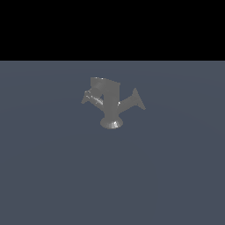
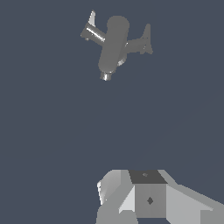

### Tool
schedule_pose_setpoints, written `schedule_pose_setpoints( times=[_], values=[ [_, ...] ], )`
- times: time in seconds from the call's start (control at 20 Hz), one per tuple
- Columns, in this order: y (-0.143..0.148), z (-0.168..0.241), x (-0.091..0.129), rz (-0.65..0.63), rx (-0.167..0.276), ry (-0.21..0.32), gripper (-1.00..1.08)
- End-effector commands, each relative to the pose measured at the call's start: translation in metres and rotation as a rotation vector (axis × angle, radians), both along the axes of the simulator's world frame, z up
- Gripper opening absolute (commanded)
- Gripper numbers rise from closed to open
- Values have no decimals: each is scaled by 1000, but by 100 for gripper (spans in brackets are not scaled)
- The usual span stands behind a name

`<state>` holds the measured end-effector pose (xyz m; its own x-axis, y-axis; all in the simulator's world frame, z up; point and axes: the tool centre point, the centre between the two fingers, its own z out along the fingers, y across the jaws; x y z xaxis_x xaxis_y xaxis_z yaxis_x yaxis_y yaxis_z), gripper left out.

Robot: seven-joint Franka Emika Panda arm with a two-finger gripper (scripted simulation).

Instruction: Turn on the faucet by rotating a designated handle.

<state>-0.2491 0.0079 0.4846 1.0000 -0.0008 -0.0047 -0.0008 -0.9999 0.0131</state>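
Note:
The small grey metallic faucet [image 1: 110, 105] stands on its round flared foot [image 1: 111, 123] in the middle of the exterior view. Its blocky boxy part [image 1: 105, 89] rises at the back. The handle [image 1: 134, 100], a slim arm ending in a flat pointed fin, sticks out toward the exterior view's right. In the wrist view the faucet [image 2: 113, 45] shows from above, with the handle [image 2: 143, 42] on one side. Only part of my gripper [image 2: 131, 197] shows, at the edge of the wrist view, well apart from the faucet. It holds nothing. The exterior view does not show it.
The faucet stands on a flat blue-grey floor [image 1: 52, 176]. A second short shiny stub [image 2: 93, 32] juts from the faucet on the side opposite the handle. A black band fills the top of the exterior view.

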Motion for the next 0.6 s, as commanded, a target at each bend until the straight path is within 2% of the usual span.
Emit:
schedule_pose_setpoints(
  times=[0.0,0.05,0.1,0.15,0.2,0.25,0.3,0.35,0.4,0.45,0.5,0.55],
  values=[
    [-9,-17,6,-31,1,37,-25],
    [-21,-36,4,-69,-10,76,-21],
    [-11,-60,4,-39,39,129,-13],
    [3,-65,15,14,25,121,-21],
    [-26,-70,28,-35,54,108,-3],
    [-19,-89,31,-2,37,141,6],
    [-35,-101,41,-3,49,138,9],
    [-22,-128,41,25,80,172,12],
    [-26,-141,49,3,77,179,24],
    [-52,-155,52,-23,87,182,33],
    [-46,-175,53,24,101,207,24],
    [-37,-179,69,100,69,186,24]
  ],
)
